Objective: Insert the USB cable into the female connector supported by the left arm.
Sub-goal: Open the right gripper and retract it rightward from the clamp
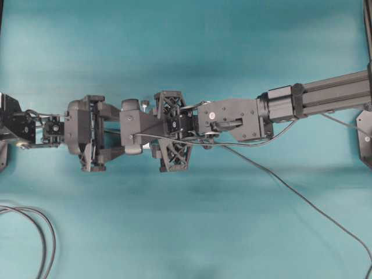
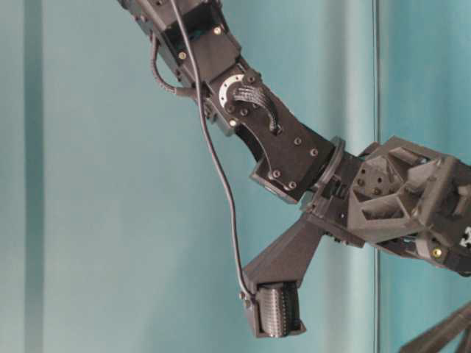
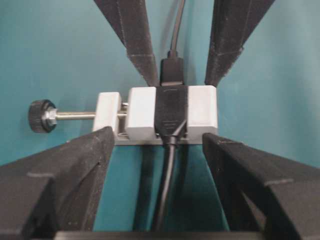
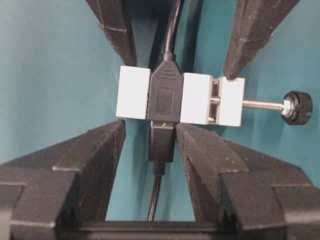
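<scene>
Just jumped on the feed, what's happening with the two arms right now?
Two arms meet nose to nose over the teal table. The USB cable plug sits in the female connector, which is clamped in a white block. The right end effector has its fingers spread either side of the plug, not touching it. The left end effector is open too, fingers flanking the block.

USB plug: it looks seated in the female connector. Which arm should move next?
Probably the right gripper: its jaws stand open beside the USB plug, free to retreat. The left gripper flanks the white block carrying the female connector.
</scene>
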You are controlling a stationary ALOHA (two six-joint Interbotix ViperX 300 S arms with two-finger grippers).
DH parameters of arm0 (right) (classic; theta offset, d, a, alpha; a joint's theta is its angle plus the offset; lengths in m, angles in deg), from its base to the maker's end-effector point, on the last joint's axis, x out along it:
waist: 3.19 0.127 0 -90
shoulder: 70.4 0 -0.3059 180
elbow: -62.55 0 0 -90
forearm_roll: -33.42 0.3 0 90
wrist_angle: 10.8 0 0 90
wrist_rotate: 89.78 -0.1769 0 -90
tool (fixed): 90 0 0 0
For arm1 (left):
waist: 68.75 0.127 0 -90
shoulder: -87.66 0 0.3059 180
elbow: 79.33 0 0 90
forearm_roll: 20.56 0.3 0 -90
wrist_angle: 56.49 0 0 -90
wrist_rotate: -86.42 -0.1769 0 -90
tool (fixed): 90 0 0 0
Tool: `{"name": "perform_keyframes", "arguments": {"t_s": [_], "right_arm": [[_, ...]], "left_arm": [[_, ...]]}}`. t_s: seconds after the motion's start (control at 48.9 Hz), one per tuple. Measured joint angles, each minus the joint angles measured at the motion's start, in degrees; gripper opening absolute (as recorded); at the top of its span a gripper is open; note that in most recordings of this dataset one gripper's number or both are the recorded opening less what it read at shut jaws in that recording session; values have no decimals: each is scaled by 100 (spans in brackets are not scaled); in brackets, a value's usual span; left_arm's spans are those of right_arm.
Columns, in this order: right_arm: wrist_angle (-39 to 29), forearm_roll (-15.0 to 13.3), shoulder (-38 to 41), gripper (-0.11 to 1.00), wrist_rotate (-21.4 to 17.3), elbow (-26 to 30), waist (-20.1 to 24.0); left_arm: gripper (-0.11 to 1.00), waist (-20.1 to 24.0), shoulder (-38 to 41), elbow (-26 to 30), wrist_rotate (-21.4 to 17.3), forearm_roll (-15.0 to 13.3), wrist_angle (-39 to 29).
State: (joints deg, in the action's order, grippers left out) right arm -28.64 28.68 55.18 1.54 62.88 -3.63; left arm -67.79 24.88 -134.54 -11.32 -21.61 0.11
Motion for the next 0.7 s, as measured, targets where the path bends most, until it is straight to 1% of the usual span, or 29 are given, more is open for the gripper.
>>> {"name": "perform_keyframes", "arguments": {"t_s": [0.082, 0.327, 0.696], "right_arm": [[-53, 0, -35, 54, -62, -62, 9], [-79, 0, -396, 54, -316, -422, -9], [-123, 0, -571, 54, -387, -703, 0]], "left_arm": [[84, -88, -44, -97, 0, 18, 0], [84, -79, -299, -360, 0, 9, 0], [84, -88, -475, -545, 9, -9, 0]]}}
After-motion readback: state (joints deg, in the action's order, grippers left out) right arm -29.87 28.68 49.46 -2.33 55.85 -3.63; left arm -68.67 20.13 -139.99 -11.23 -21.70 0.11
